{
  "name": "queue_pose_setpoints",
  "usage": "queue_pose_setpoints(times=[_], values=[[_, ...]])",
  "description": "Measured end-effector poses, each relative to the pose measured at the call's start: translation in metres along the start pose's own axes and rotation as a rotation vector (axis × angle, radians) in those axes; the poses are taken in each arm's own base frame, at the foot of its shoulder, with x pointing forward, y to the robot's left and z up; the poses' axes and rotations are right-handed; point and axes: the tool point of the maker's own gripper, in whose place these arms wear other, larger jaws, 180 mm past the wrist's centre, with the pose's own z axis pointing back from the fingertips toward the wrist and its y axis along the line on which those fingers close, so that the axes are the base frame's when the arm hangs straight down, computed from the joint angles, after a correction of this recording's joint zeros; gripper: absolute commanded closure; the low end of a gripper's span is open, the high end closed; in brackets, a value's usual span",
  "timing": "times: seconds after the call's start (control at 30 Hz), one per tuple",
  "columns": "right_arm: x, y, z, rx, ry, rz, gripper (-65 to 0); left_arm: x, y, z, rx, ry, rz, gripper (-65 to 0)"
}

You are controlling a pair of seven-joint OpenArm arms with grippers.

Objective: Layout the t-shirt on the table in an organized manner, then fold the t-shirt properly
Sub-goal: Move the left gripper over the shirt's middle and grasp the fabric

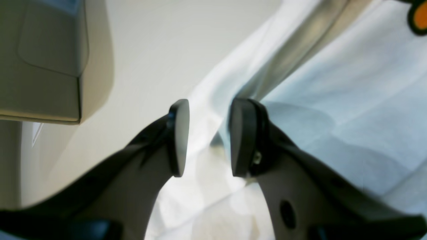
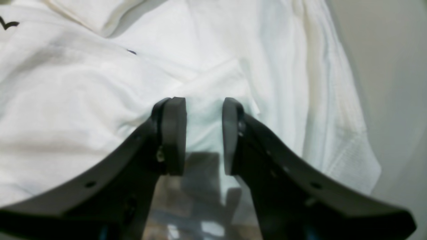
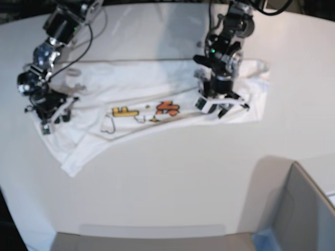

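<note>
The white t-shirt (image 3: 141, 99) lies stretched across the table (image 3: 167, 178), its yellow and orange lettering facing up near the middle. My left gripper (image 3: 222, 107) is down over the shirt's right end. In the left wrist view its jaws (image 1: 210, 138) stand apart, astride a rumpled edge of the cloth (image 1: 333, 83). My right gripper (image 3: 49, 116) is at the shirt's left end. In the right wrist view it (image 2: 202, 136) is open too, with a raised fold of white cloth (image 2: 213, 83) just past the fingertips.
A grey box (image 3: 306, 209) occupies the near right corner of the table, and its corner (image 1: 43, 60) shows close to the left gripper. Bare white tabletop runs along the front of the shirt. Dark floor lies beyond the table's curved edge.
</note>
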Motion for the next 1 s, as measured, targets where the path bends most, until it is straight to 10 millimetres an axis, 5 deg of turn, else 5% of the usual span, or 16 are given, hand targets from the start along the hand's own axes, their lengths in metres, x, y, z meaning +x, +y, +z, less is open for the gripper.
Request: queue_pose_setpoints(times=[0.27, 0.47, 0.57, 1.0], values=[[0.000, 0.000, 0.000, 0.000, 0.000, 0.000, -19.6, -0.004, -0.013, 0.005, -0.031, 0.002, -0.014, -21.1], [0.000, 0.000, 0.000, 0.000, 0.000, 0.000, -19.6, -0.005, -0.014, 0.005, -0.033, 0.007, -0.018, -3.4], [0.000, 0.000, 0.000, 0.000, 0.000, 0.000, -19.6, -0.008, -0.015, 0.004, -0.035, 0.020, -0.021, -1.9], [0.000, -0.001, 0.000, -0.001, -0.001, -0.003, -19.6, 0.013, 0.024, -0.014, 0.041, -0.012, -0.042, 0.0]])
